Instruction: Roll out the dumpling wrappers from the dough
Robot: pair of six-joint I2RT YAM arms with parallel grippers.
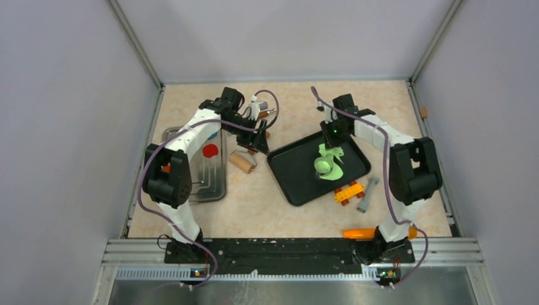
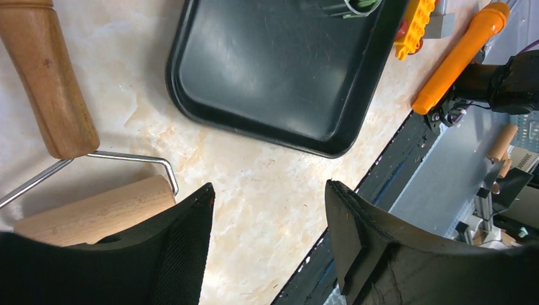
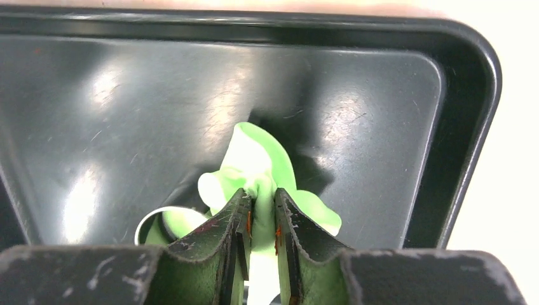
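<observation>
**Right pincer [image 3: 260, 206] nips the dough [image 3: 257, 149] in the black tray [image 3: 467, 114]**

Its jaws are pressed together on a raised fold of the lime-green sheet. The sheet lies near the tray's middle, draped against the metal ring cutter [image 3: 147, 222]. Soft and floppy, it will likely stretch or tear if lifted fast, so a thick fold near its middle looks the safest hold. Left pincer [image 2: 270, 190] hangs spread and empty above the rolling pin [image 2: 95, 213] near the table's middle. Count: one dough scrap, one ring cutter, one rolling pin, one black tray. Some of the dough seems to sit inside the ring, though I cannot be sure.
</observation>
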